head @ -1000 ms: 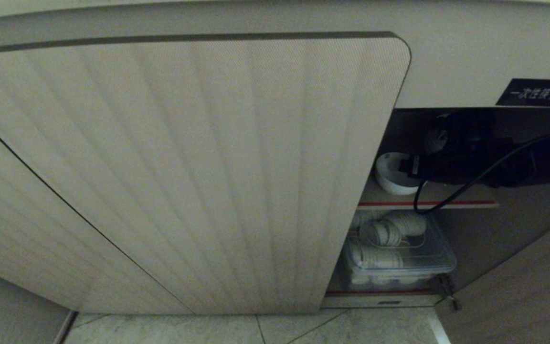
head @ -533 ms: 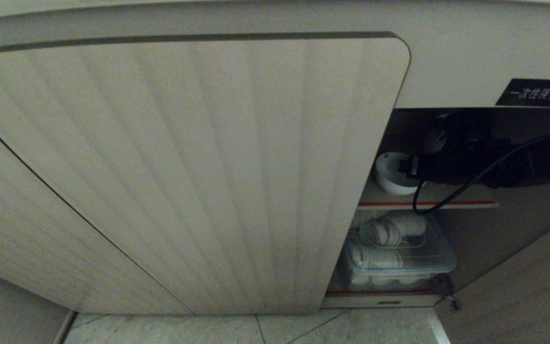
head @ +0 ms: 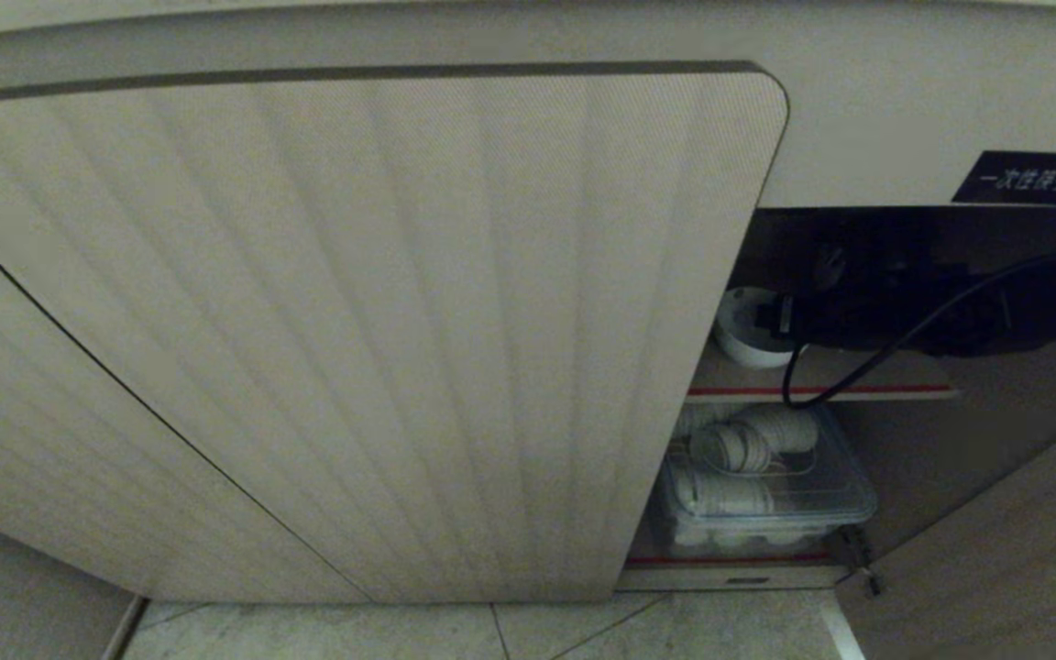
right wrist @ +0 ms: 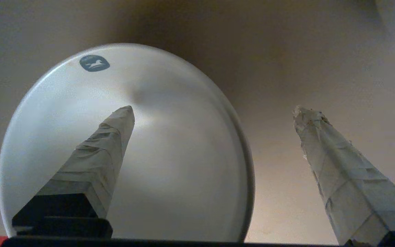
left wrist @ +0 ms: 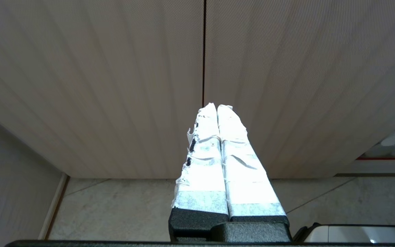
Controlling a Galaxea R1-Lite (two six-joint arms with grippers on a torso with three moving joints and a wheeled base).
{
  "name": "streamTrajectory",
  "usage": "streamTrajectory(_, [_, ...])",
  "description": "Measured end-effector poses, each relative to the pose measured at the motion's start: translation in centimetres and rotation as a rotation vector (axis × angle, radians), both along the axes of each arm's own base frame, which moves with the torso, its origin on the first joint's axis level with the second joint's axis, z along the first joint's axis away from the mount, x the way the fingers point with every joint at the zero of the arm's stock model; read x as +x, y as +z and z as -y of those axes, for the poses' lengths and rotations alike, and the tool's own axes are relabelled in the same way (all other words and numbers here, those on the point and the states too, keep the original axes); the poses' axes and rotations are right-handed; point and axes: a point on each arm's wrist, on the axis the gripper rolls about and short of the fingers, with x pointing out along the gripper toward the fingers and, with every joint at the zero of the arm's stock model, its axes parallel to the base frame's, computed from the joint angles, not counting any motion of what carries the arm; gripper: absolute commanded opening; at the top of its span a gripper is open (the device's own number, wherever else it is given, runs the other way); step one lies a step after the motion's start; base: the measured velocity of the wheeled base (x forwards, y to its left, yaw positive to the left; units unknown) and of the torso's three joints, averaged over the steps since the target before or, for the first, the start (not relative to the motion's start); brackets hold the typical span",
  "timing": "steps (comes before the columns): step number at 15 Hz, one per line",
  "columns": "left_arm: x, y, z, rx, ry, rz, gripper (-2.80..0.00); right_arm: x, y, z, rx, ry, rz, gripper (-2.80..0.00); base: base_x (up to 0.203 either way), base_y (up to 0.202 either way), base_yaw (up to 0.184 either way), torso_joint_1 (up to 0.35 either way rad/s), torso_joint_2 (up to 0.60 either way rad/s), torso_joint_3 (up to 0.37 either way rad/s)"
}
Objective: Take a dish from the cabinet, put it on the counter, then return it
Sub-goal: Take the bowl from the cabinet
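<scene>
Cabinet (head: pixel 381 321) stands part open around the right gripper (right wrist: pixel 214 113), which reaches onto its upper shelf (head: pixel 858 378). Fingers (right wrist: pixel 98 161) spread wide, one over the white dish's (right wrist: pixel 183 164) hollow, the other beside its rim. Left gripper (left wrist: pixel 217 108), pressed together, hangs outside the ribbed door.

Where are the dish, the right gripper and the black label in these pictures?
the dish (right wrist: pixel 170 164), right wrist view, on its white inside.
right gripper (right wrist: pixel 214 113), right wrist view, midway between its open fingertips.
black label (head: pixel 1027 177), head view, on its middle, above the cabinet opening.
</scene>
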Motion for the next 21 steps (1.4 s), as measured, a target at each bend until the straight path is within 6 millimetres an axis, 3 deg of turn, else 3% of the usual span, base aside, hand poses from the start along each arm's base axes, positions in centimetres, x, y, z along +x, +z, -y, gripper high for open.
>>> streamTrajectory(3, [0.0, 0.0, 0.0, 0.0, 0.0, 0.0, -2.8, 0.1, -0.08, -0.07, 0.0, 0.001, 0.001, 0.0, 0.0, 0.0, 0.0, 0.0, 0.0, 0.0])
streamTrajectory(4, [0.0, 0.0, 0.0, 0.0, 0.0, 0.0, -2.8, 0.13, -0.12, -0.08, 0.0, 0.001, 0.001, -2.8, 0.0, 0.0, 0.0, 0.0, 0.0, 0.0])
streamTrajectory(21, [0.0, 0.0, 0.0, 0.0, 0.0, 0.0, -2.8, -0.03, 0.21, -0.08, -0.001, 0.004, 0.01, -2.8, 0.0, 0.0, 0.0, 0.0, 0.0, 0.0])
